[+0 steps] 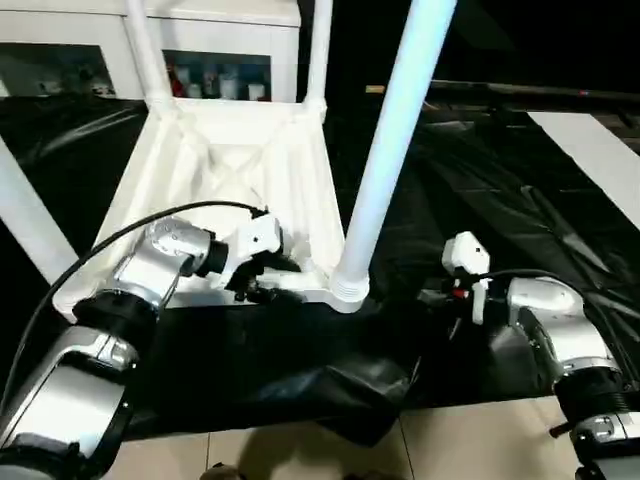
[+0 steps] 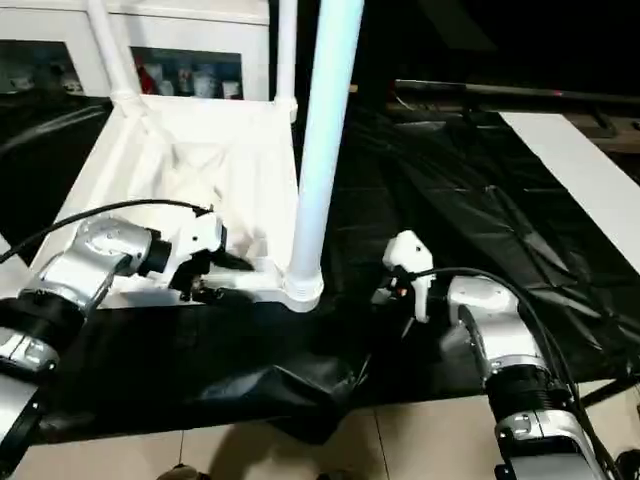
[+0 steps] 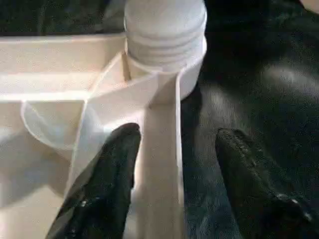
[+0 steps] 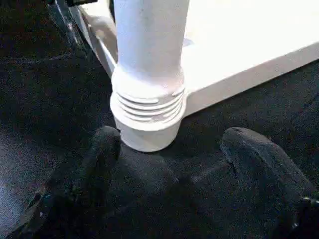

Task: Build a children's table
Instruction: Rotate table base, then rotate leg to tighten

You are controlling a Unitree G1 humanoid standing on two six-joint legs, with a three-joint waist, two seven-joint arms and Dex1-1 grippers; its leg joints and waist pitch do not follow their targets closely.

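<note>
On the black plastic sheet (image 1: pixel 470 190) that covers the work table lies the children's table, turned upside down: its white square top (image 1: pixel 235 170) rests flat with the ribbed underside facing up, and white tube legs stand upright in the round corner sockets. The nearest leg (image 1: pixel 385 150) rises from the socket (image 1: pixel 345 288) at the near right corner; two more legs (image 1: pixel 145 50) stand at the far corners, and a fourth leg (image 1: pixel 25 225) crosses the picture at the robot's left.

The left tool (image 1: pixel 262 290) reaches in over the near edge of the top, just beside that near socket. In the left wrist view its two black fingers (image 3: pixel 107 179) stand apart on either side of the top's edge wall (image 3: pixel 159 164), one over the ribbed inside and the other over the black sheet; they seem not to touch the wall, though the close view makes that hard to judge. It is open at a middling width and holds nothing.

The right tool (image 4: pixel 169 164) hangs low over the sheet to the right of the same corner, pointing at the base of the nearest leg. Its fingers (image 4: pixel 264 169) are spread wide, wider than the ribbed collar (image 4: pixel 147 107) of the socket, and stop just short of it, holding nothing.

Beyond the sheet to the right lies a flat white board (image 1: pixel 600 150), and behind the table stands a white cabinet (image 1: pixel 200 45) with glass doors.
</note>
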